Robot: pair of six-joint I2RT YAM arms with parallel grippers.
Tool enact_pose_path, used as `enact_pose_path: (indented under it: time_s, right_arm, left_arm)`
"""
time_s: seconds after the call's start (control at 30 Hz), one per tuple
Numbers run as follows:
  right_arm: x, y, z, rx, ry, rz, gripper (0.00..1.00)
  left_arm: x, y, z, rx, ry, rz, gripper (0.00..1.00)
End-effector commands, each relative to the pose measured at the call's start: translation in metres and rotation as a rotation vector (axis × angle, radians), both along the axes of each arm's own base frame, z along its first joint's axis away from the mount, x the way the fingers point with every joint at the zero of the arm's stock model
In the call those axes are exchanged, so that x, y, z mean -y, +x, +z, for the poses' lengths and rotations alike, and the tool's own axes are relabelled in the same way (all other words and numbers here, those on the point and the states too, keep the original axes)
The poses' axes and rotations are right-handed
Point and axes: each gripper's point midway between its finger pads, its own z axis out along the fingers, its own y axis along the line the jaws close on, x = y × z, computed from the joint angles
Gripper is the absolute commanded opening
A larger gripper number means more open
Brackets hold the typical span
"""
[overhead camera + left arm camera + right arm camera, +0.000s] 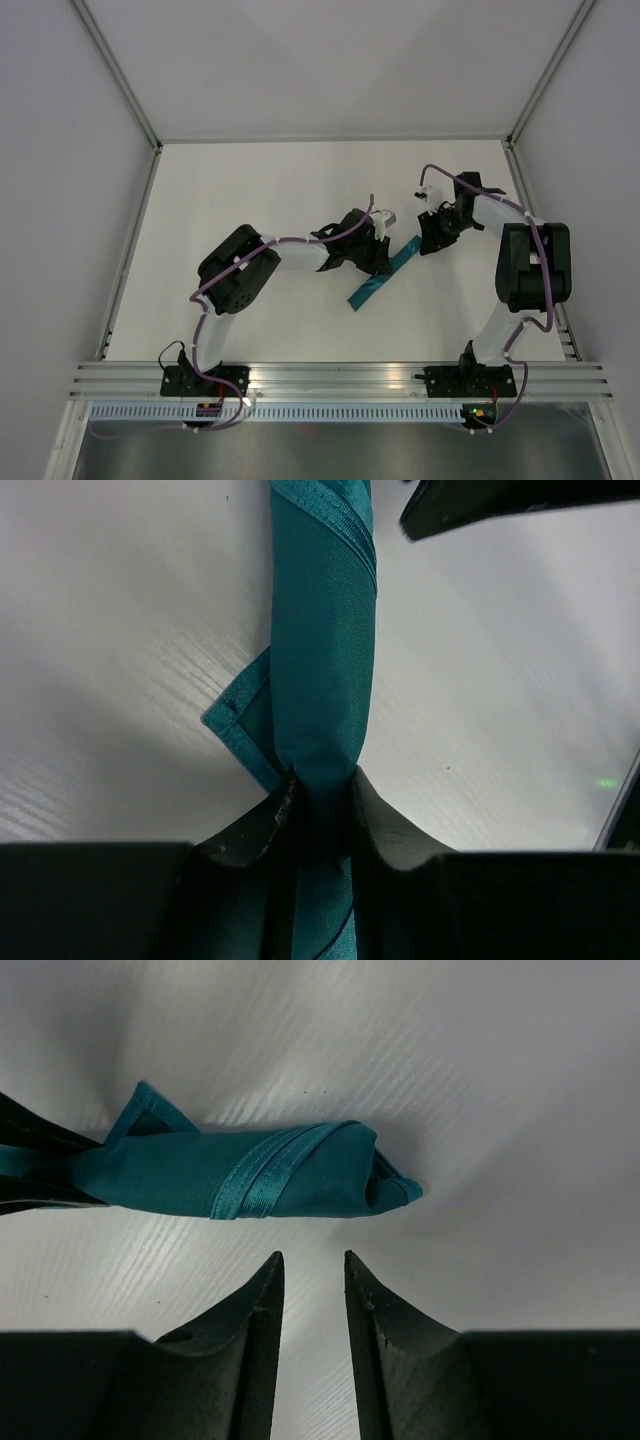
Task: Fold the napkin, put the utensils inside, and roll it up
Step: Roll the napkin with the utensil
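The teal napkin (382, 274) lies rolled into a narrow tube running diagonally on the white table. My left gripper (382, 262) is shut on the roll's middle; in the left wrist view the roll (322, 650) runs away from the jaws (322, 780), with a loose hemmed corner sticking out to the left. My right gripper (428, 245) is open and empty just off the roll's far end. In the right wrist view the roll's end (270, 1170) lies just beyond the fingertips (312, 1256). The knife is hidden.
The white table (260, 190) is walled at the back and both sides. An aluminium rail (340, 380) with both arm bases runs along the near edge. The right gripper's dark body (480, 500) shows at the top of the left wrist view.
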Motion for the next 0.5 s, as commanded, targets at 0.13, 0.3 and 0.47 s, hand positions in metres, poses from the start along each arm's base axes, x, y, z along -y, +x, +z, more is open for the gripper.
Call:
enact_pose_path:
  time_s: [0.13, 0.3, 0.47]
  right_arm:
    - [-0.012, 0.002, -0.031, -0.048, -0.078, -0.006, 0.34]
    - [-0.019, 0.014, -0.039, -0.052, -0.107, -0.009, 0.32]
    - [-0.022, 0.032, -0.041, -0.047, -0.126, -0.024, 0.31]
  left_arm:
    - [-0.016, -0.021, -0.063, -0.187, 0.128, 0.175, 0.14]
    - [-0.007, -0.015, -0.057, -0.195, 0.087, 0.219, 0.22]
    - [-0.003, -0.007, -0.055, -0.188, 0.072, 0.26, 0.31]
